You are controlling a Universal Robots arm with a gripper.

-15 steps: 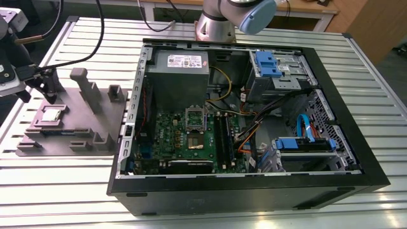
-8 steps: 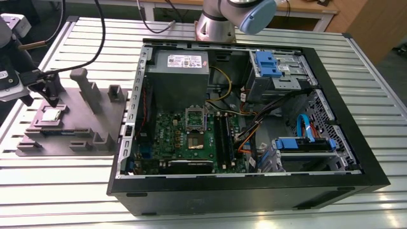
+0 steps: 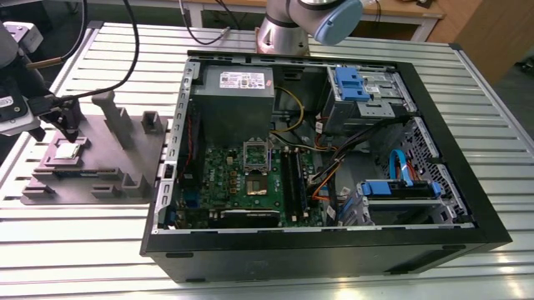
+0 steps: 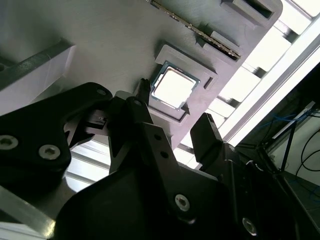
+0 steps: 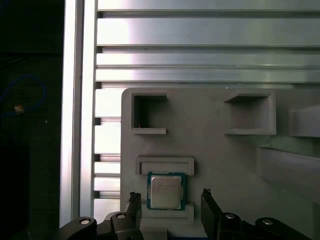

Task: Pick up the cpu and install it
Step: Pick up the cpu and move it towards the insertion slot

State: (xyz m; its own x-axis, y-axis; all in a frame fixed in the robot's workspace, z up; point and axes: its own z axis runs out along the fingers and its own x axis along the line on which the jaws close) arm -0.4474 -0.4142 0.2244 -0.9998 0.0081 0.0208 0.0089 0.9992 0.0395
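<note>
The cpu [image 3: 67, 152] is a small square chip with a silver-grey top, lying flat in a recess of the grey fixture plate [image 3: 109, 156] at the exterior view's left. My gripper [image 3: 57, 133] hangs just above it, open. In both wrist views the cpu [image 5: 166, 191] [image 4: 173, 88] lies between the two black fingertips [image 5: 134, 200], with a gap on each side and nothing gripped. The empty socket [image 3: 257, 156] sits on the green motherboard [image 3: 242, 187] inside the open computer case [image 3: 334, 244].
The fixture plate carries upright grey posts [image 3: 112, 115] and a long narrow memory stick [image 4: 200, 30] beside the cpu recess. Inside the case are a grey power supply box [image 3: 234, 94], cables, and blue drive brackets [image 3: 401, 187]. The slatted aluminium table [image 3: 75, 250] surrounds everything.
</note>
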